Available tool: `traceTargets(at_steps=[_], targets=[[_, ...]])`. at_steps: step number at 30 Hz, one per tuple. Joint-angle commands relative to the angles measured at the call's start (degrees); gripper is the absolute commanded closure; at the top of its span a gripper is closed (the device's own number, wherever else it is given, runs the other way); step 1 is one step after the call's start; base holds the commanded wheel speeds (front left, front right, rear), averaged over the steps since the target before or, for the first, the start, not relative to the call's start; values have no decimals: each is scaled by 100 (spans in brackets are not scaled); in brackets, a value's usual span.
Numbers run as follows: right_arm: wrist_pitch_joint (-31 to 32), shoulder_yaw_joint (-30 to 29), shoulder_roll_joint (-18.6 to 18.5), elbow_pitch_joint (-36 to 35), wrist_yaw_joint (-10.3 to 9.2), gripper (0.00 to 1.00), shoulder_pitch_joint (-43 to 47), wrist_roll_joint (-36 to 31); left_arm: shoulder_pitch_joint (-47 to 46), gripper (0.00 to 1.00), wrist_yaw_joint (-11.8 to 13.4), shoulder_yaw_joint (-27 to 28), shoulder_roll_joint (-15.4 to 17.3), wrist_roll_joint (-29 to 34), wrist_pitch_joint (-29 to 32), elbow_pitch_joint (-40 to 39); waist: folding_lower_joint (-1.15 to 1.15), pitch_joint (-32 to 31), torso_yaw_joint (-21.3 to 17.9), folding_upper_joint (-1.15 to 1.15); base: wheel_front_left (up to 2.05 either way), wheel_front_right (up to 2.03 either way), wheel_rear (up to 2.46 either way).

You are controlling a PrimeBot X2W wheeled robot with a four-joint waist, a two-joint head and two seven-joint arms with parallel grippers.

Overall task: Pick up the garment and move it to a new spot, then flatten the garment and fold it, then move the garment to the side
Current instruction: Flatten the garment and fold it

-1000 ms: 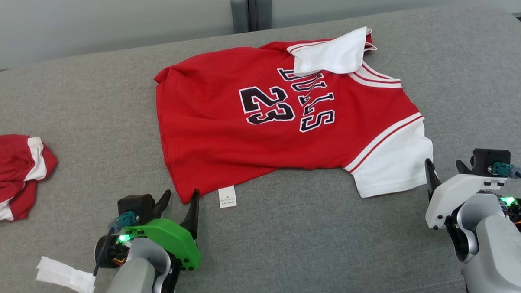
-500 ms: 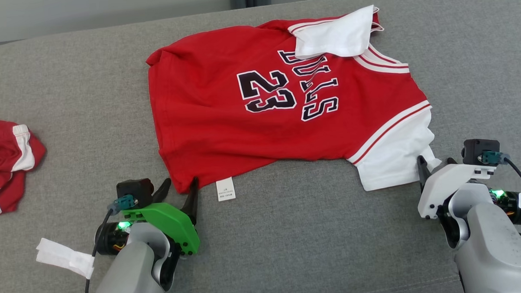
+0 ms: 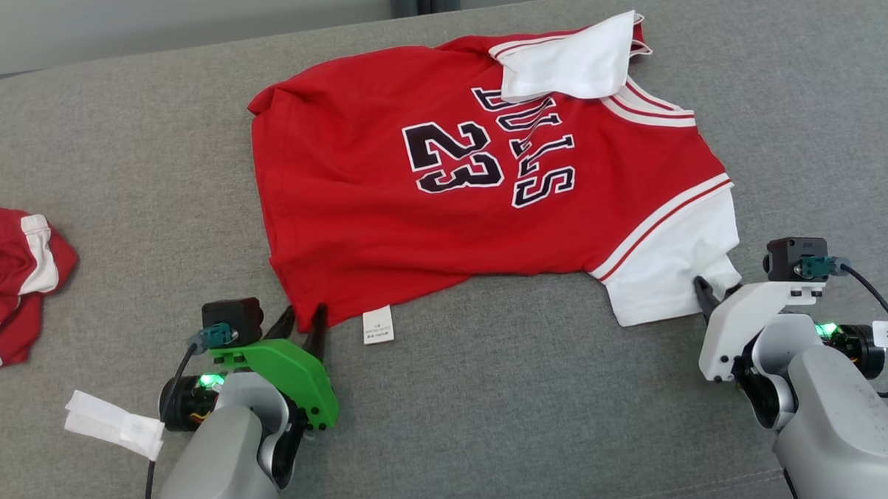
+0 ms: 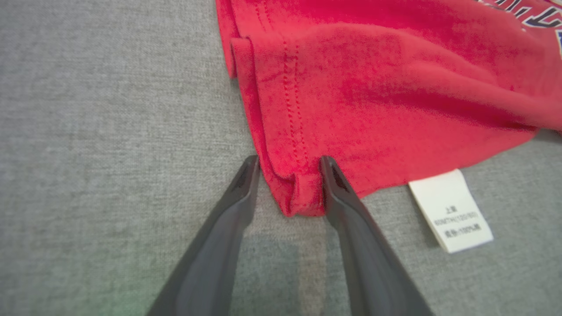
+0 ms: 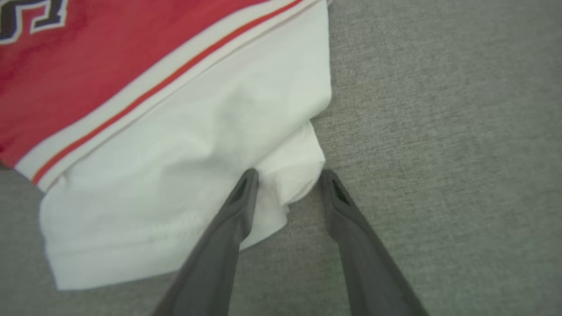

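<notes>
garment (image 3: 414,228), a red jersey with white sleeves, lies spread on the grey cushion (image 3: 494,417) just ahead of both grippers, hem end toward the left one and sleeve end toward the right one. well off to the left gripper's left, a second red-and-white piece (image 3: 9,279) is cut off by the head view's edge, so i cannot tell what it is. the left gripper (image 4: 290,163) has its jaws parted around the near hem corner; the cloth is bunched between the fingers and touches the right-hand one, but is not pinched flat. just to its right lies the care label (image 4: 452,210).

the right gripper (image 5: 289,174) is likewise parted, one finger lying over the near white sleeve (image 5: 175,175), the other on bare cushion beside the sleeve's corner.

i judge this to be taking hold for the pickup. next, both jaws need to close fully on the cloth, then rise together so the jersey hangs evenly.

i cannot tell how many layers sit between each pair of fingers. in the head view the white mount (image 3: 734,320) hides the right gripper's second finger. the far sleeve (image 3: 563,61) is flipped over the chest, covering part of the lettering.
</notes>
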Motion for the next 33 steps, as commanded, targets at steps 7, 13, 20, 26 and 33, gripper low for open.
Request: traceTargets(at_steps=[7, 13, 20, 26, 33], targets=[[-104, 102, -51, 61, 41, 100, 352, 140, 266, 100, -56, -194, -37, -60, -222, 142, 0, -101, 19, 0, 0, 0, 0], [-451, -47, -120, -171, 40, 100, 322, 107, 181, 100, -79, -199, -28, -146, -661, -66, 0, -208, 58, 0, 0, 0, 0], [-863, -344, -34, -988, 41, 100, 464, 449, 257, 100, -87, -213, 30, -611, -962, -918, 0, -383, 64, 0, 0, 0, 0], [-764, -605, 26, -2275, 41, 100, 887, 861, 576, 100, -88, -201, 285, -1181, -1006, -2120, 0, -610, 37, 0, 0, 0, 0], [-362, -940, 172, -4001, 42, 100, 1455, 978, 1085, 100, -89, -206, 694, -1731, -633, -3636, 0, -763, -28, 0, 0, 0, 0]])
